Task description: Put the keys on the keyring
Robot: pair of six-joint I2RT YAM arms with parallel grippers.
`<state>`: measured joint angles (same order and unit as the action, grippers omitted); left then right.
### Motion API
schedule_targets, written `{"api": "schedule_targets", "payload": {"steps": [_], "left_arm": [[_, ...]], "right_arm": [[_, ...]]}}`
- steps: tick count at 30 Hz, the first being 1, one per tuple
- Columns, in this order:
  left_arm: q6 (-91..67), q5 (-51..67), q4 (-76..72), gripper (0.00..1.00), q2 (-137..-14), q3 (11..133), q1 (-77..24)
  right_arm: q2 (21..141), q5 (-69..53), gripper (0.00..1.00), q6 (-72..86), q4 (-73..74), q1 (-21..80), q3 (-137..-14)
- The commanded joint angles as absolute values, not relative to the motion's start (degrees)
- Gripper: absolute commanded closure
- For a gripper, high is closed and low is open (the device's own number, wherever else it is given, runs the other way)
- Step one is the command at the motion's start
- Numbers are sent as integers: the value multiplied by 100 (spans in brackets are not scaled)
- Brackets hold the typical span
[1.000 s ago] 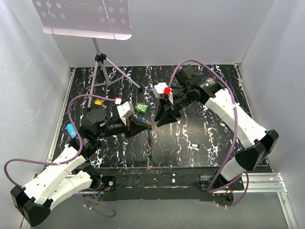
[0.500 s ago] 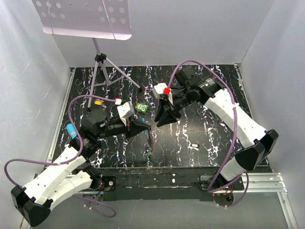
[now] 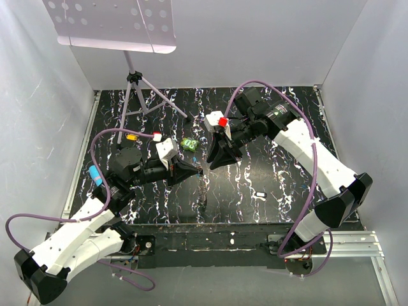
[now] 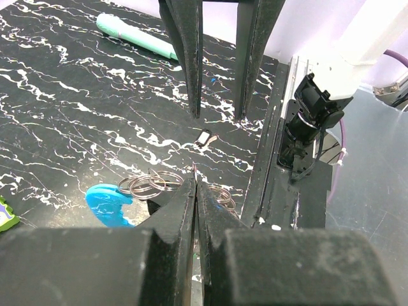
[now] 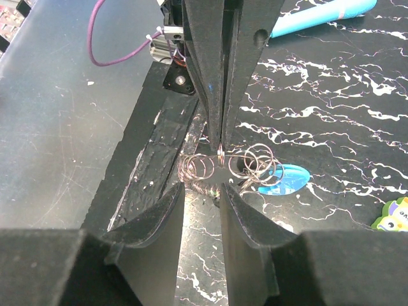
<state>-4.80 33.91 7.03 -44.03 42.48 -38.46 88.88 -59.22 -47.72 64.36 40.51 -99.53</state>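
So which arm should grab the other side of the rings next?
The right. The left gripper is shut on the keyring, while the right gripper is open with the rings just ahead of its fingertips.

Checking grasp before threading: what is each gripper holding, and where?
Left gripper is shut on the keyring, pinching one thin wire loop, apart from its blue clip. Right gripper is open, holding nothing.

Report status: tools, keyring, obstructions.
Left tool shut on keyring of thin copper-coloured wire rings with blue clip, hanging. Right tool open, empty, facing it. Keys not discernible. Nothing else between them.
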Motion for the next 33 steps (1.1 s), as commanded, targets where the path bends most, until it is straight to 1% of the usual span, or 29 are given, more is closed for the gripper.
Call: {"api": "schedule_targets", "payload": {"steps": [1, 33], "left_arm": [[-492, 3454, 413, 100, -4236, 4210, -3832], [-510, 3454, 325, 100, -4105, 4069, -3832]], "right_arm": [[8877, -5968, 63, -4720, 6346, 4025, -9976], [8930, -5950, 63, -4746, 6372, 4025, -10037]]}}
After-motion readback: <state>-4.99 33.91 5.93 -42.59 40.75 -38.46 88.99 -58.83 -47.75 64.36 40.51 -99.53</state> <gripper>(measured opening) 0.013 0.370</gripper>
